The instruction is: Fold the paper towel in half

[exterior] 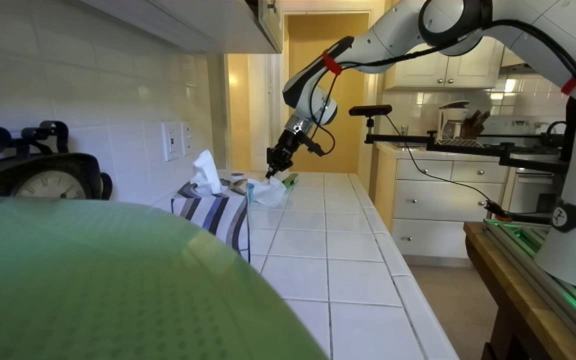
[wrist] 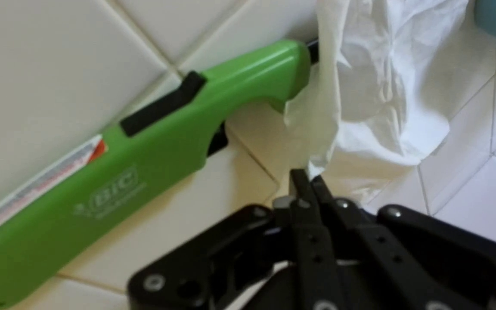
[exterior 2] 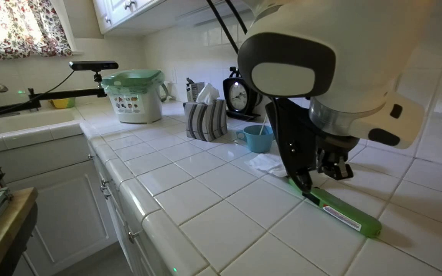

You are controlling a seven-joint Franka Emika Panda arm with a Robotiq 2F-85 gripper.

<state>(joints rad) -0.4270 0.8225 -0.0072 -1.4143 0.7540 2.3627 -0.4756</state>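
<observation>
The white paper towel (wrist: 385,86) lies crumpled on the tiled counter, with its near edge raised toward my fingers. It also shows in both exterior views (exterior: 268,192) (exterior 2: 269,164), where the arm partly covers it. My gripper (wrist: 309,175) is shut on one corner of the towel; a small white tip sits between the fingertips. The held corner is a little above the tiles, with shadow beneath it. In an exterior view the gripper (exterior: 270,174) is low at the far end of the counter, over the towel's edge.
A green lighter (wrist: 153,142) lies beside the towel, its tip under the towel's edge. A blue mug (exterior 2: 258,140) stands close on the other side. The striped tissue box (exterior 2: 205,119), black clock (exterior 2: 238,97) and green-lidded bin (exterior 2: 136,103) stand farther along the counter by the wall.
</observation>
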